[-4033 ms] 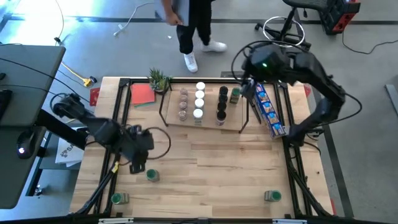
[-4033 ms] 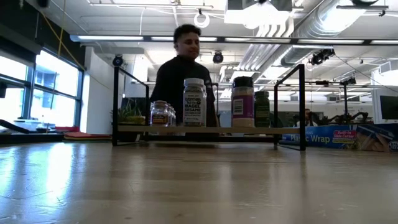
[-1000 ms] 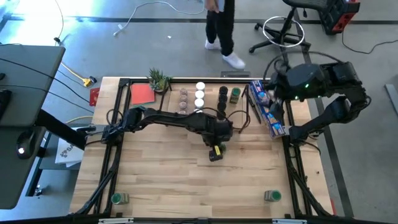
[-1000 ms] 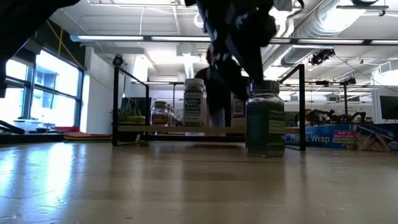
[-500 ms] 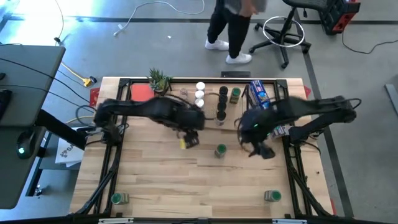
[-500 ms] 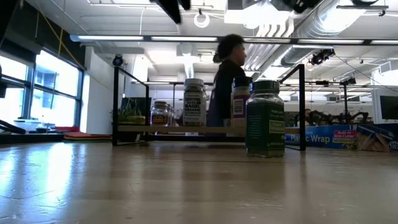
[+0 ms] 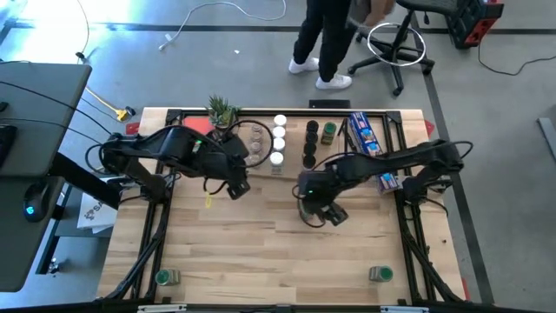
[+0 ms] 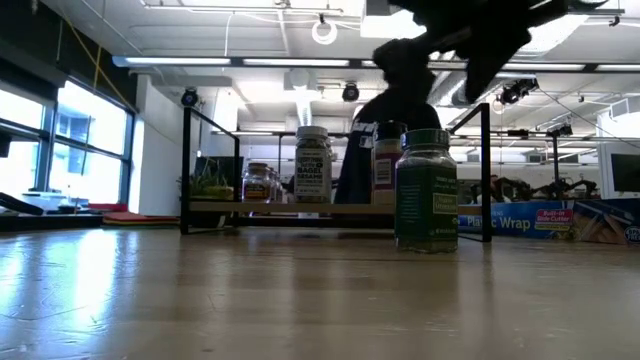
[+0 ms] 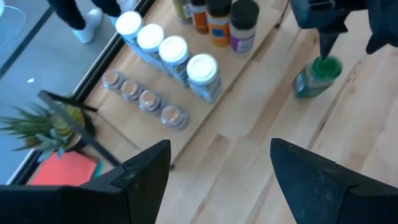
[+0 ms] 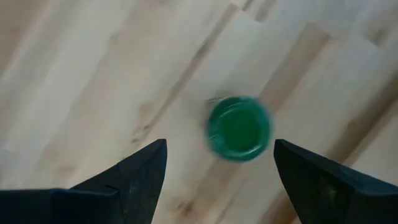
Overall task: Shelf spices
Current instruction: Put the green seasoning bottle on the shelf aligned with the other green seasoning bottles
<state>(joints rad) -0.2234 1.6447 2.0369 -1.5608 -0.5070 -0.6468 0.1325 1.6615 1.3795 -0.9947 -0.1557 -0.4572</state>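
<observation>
The left end effector [image 7: 236, 185], fingers spread and empty, has withdrawn toward the worktop's left edge. The small green-lidded glass spice jar [image 10: 239, 128] stands mid-worktop, just before the slanted light-wood shelf [image 9: 252, 53]. The right end effector [image 10: 217, 171], released, now hovers directly above it, ready for pickup.

the right tool [image 7: 314, 211] hides the green-lidded jar [image 10: 239, 127] from the high view.

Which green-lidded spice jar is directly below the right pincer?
The green-lidded jar standing alone mid-table, in front of the shelf. The other loose green-lidded jars sit at the table's front corners.
</observation>
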